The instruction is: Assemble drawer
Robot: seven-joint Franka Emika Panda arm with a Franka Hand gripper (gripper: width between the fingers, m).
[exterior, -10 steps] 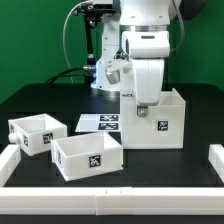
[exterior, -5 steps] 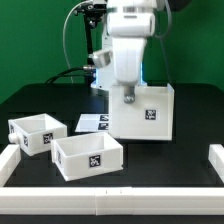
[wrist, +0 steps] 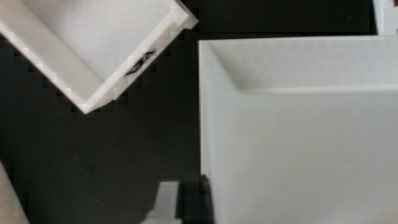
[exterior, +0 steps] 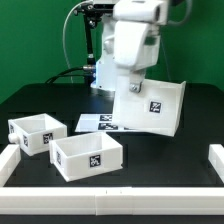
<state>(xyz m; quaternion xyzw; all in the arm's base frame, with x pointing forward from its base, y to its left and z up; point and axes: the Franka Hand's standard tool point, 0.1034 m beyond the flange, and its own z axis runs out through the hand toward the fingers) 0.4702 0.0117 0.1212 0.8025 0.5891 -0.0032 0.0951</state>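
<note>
My gripper (exterior: 131, 90) is shut on the front wall of the large white drawer case (exterior: 160, 108) and holds it off the table, tilted, with its tag facing the front. In the wrist view the case wall (wrist: 294, 130) fills one side, and the gripper (wrist: 192, 205) pinches its edge, with one finger (wrist: 173, 200) showing outside the wall. Two small white drawer boxes stand on the black table at the exterior view's left, one (exterior: 37, 131) behind the other (exterior: 88, 155). One of them shows in the wrist view (wrist: 98, 45).
The marker board (exterior: 97, 122) lies on the table behind the small boxes, partly under the lifted case. White rails border the table at the exterior view's left (exterior: 8, 165), right (exterior: 216, 160) and front (exterior: 110, 202). The arm's base (exterior: 105, 70) stands at the back.
The large case stood flat on the table; it now hangs lifted and tilted in my gripper. The arm has swung toward the exterior view's left and risen.
</note>
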